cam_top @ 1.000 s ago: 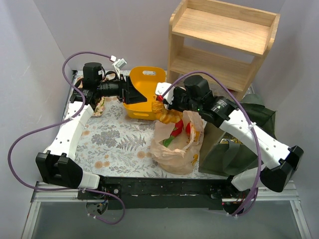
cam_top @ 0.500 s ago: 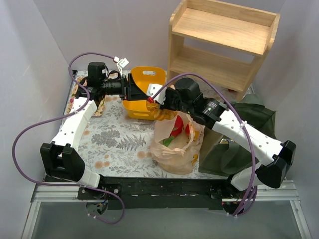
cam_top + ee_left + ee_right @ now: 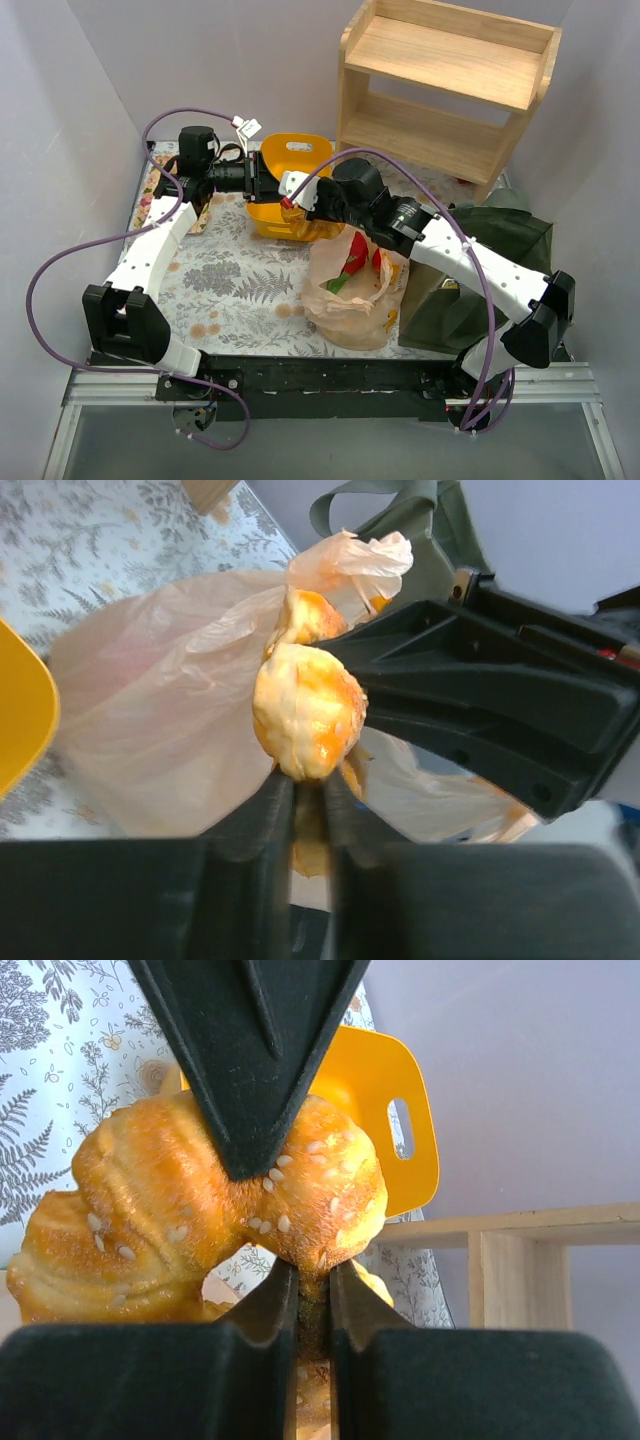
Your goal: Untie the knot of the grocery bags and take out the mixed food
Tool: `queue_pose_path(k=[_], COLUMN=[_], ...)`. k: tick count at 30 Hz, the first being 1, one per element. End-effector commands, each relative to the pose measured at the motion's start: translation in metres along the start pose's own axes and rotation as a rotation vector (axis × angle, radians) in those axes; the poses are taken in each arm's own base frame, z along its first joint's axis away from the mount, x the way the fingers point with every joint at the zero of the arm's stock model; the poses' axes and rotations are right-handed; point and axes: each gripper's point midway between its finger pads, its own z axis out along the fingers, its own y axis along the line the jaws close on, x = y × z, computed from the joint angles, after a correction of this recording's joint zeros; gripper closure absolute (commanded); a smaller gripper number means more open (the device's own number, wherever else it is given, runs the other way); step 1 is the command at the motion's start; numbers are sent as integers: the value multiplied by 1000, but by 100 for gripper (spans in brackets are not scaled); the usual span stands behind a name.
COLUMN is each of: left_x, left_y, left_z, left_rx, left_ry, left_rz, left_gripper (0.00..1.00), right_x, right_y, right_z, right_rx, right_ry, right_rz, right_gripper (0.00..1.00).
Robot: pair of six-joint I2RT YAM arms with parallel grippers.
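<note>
Two grippers crowd one spot at the yellow basket (image 3: 300, 152). On the left, the left gripper (image 3: 307, 785) has its jaws drawn together to a thin slot, and the sesame pastry is caught in it. Just right of it, by the basket's near wall, the right gripper (image 3: 313, 1275) is clamped on the sesame pastry (image 3: 170, 1210), held in the air. I judge the release goes best with the pastry handed to the left gripper. The jaws should part only once the left gripper holds the pastry firmly. Farther right on the table (image 3: 230, 280), the tan bag (image 3: 340, 310) lies open-mouthed with red-and-green produce (image 3: 355, 255) inside, beside the green tote (image 3: 470, 300).
</note>
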Motion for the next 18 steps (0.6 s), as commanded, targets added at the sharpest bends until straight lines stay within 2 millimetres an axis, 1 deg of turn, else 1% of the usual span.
queue_pose_path(k=[1, 2, 3, 4, 5, 6, 7, 8, 9, 10, 11, 12, 13, 14, 15, 16, 17, 18], left_x=[-7, -10, -18, -21, -39, -50, -56, -71, -77, -87, -93, -100, -107, -111, -116, -122, -128, -131], left_y=[0, 1, 6, 9, 2, 8, 11, 4, 6, 17, 19, 24, 37, 45, 55, 64, 78, 90], left_z=[-5, -7, -10, -16, -23, -30, -38, -47, -53, -64, -71, -79, -92, -101, -111, -124, -145, -154], left_rx=[-41, -60, -107, -143, -179, -250, -302, -339, -381, -483, -528, -586, -691, -751, -810, -873, -993, -1036], left_ry=[-26, -35, -58, -62, -92, -119, -132, -161, -174, -204, -217, -234, -257, -269, -274, -291, -317, -319], left_rz=[49, 62, 87, 114, 181, 209, 224, 307, 333, 353, 389, 411, 415, 421, 438, 438, 431, 421], left_gripper=[100, 100, 100, 100, 100, 100, 100, 100, 100, 100, 100, 100, 100, 100, 100, 100, 100, 100], right_x=[-51, -54, -55, -56, -59, -64, -62, -64, -70, -67, -66, -67, -62, -55, -52, -47, -42, -43], right_y=[-38, -37, -37, -37, -38, -42, -38, -37, -41, -36, -36, -38, -38, -34, -36, -38, -37, -40], right_z=[-21, -25, -37, -43, -50, -68, -76, -85, -105, -110, -117, -130, -133, -133, -140, -143, -146, -153], right_rx=[100, 87, 69, 57, 54, 65, 48, 43, 60, 49, 52, 66, 72, 68, 82, 96, 94, 105], right_ry=[-146, -153, -148, -150, -161, -180, -182, -196, -233, -238, -243, -255, -241, -217, -210, -194, -177, -182], right_rz=[27, 25, 20, 15, 19, 28, 36, 52, 60, 67, 76, 75, 75, 67, 46, 31, 18, -3], right_gripper=[70, 46, 41, 37, 29, 25, 23, 21, 20, 20, 19, 19, 19, 19, 19, 19, 19, 19])
